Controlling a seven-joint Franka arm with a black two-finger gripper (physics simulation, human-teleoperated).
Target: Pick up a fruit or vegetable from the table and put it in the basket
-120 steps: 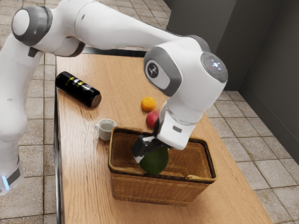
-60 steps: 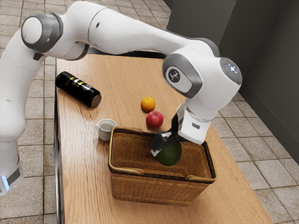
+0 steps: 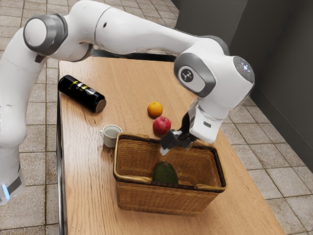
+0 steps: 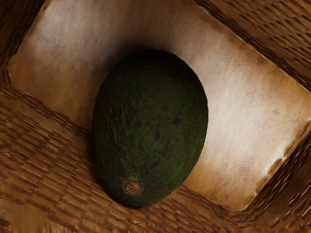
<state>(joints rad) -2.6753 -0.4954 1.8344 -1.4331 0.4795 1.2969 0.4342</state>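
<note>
One basket stands on the light wood desk (image 3: 83,181), a deep rectangular one of woven brown wicker (image 3: 156,200), and one dark green, egg-shaped avocado (image 3: 165,174) is inside it. The near rim hides the avocado's lower part in the exterior view. From the wrist, the avocado shows whole, with one round brown stem scar (image 4: 132,187), over the basket's pale, smooth floor (image 4: 243,111) and overlapping the edge of one woven wall (image 4: 43,141); whether it touches the floor I cannot tell. The two black fingers (image 3: 165,149) are over the basket's opening, above the avocado and apart from it; they stand open, with hold of nothing, though how wide I cannot tell exactly. The second container is a single small, pale, round cup (image 3: 110,140) with one handle, upright just beside the basket's corner at the exterior view's left; I cannot tell whether it holds anything. Two more fruits, one of each kind, sit on the desk on the basket's far side: one round red apple (image 3: 162,126) near the rim, and one small round orange (image 3: 155,109) just beyond it. One black cylindrical bottle (image 3: 81,93) with yellow and white print lies on its side, well apart from the basket, by the desk's edge at the exterior view's left.
</note>
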